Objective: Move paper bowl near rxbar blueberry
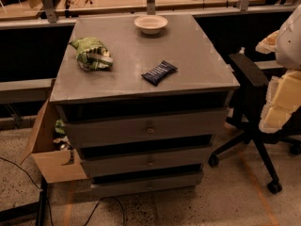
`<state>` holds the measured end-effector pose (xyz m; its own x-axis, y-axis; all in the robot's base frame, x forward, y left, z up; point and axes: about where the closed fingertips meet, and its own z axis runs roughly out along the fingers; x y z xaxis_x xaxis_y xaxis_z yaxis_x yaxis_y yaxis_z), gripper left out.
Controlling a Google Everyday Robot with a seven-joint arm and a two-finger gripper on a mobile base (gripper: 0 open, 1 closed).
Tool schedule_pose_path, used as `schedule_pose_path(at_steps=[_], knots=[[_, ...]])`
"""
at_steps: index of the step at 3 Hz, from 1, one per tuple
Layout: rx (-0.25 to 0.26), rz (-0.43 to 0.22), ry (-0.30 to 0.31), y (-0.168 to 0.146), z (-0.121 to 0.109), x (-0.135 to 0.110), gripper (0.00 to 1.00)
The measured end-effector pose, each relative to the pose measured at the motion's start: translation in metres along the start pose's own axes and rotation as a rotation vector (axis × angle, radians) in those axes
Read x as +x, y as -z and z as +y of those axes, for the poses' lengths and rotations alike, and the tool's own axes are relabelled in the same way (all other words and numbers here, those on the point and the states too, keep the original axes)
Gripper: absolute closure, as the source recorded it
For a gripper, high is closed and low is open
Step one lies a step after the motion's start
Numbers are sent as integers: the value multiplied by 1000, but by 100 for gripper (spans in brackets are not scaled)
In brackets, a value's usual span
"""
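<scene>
The paper bowl [150, 24] is cream-white and stands upright at the far middle edge of the grey drawer cabinet's top [197, 55]. The rxbar blueberry [159, 72], a flat dark navy bar, lies slantwise near the front middle of the top, well apart from the bowl. Part of my white and cream arm [288, 55] shows at the right edge, off to the side of the cabinet. My gripper is partly in view.
A crumpled green and white snack bag [91, 54] lies on the left of the cabinet top. A black office chair [251, 102] stands right of the cabinet. An open cardboard box [49, 147] sits on the floor at the left. A desk edge [117, 4] runs behind.
</scene>
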<state>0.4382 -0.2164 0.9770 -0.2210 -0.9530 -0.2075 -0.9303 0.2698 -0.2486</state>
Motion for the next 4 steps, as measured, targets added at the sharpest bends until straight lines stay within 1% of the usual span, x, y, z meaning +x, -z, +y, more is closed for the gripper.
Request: schedule_pose_path(at_steps=[1, 2, 3, 4], knots=[[0, 0, 0, 0, 0, 0, 0], [133, -62, 2, 1, -32, -1, 0], [274, -155, 75, 5, -68, -7, 0], [392, -240, 136, -7, -104, -30, 0]])
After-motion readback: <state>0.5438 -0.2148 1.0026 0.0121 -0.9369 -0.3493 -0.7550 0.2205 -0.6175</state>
